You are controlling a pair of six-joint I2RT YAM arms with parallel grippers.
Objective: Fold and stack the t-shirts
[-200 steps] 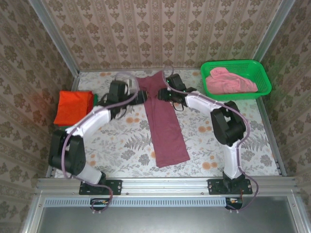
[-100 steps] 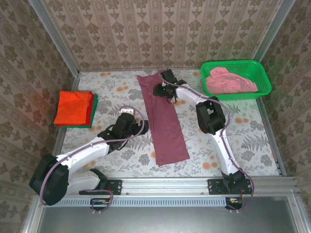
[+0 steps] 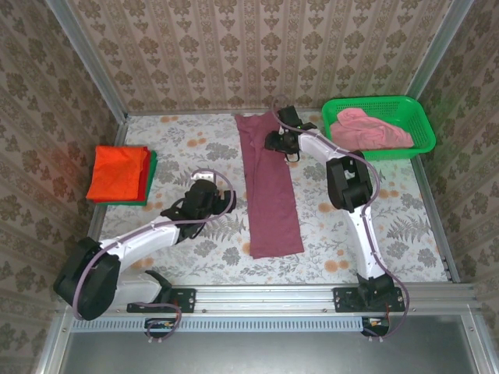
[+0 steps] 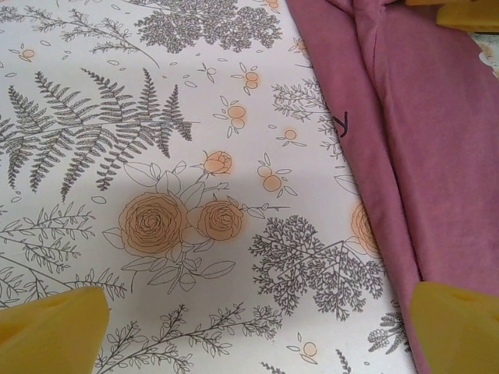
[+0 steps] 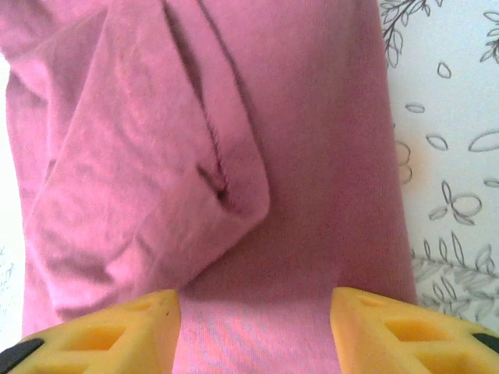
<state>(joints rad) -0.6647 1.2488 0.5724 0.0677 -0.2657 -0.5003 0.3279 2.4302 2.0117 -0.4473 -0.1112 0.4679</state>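
Left jaws: wide apart above bare worktop (image 4: 156, 117), beside maroon shirt (image 3: 271, 202)
Right jaws: apart, empty, over maroon shirt's far end

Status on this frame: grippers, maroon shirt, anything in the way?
Left gripper open over bare table beside maroon shirt. Right gripper open over its far end. Shirt flat, folded into long strip. Basket, orange stack well aside.

A maroon cloth t-shirt (image 3: 269, 187), folded into a long narrow strip, is lying flat along the middle of the table (image 3: 405, 234), a folded orange t-shirt (image 3: 117, 171) is resting atop a green t-shirt (image 3: 151, 167) at left, and a crumpled pink t-shirt (image 3: 366, 131) is sitting in a green mesh basket (image 3: 374, 104).
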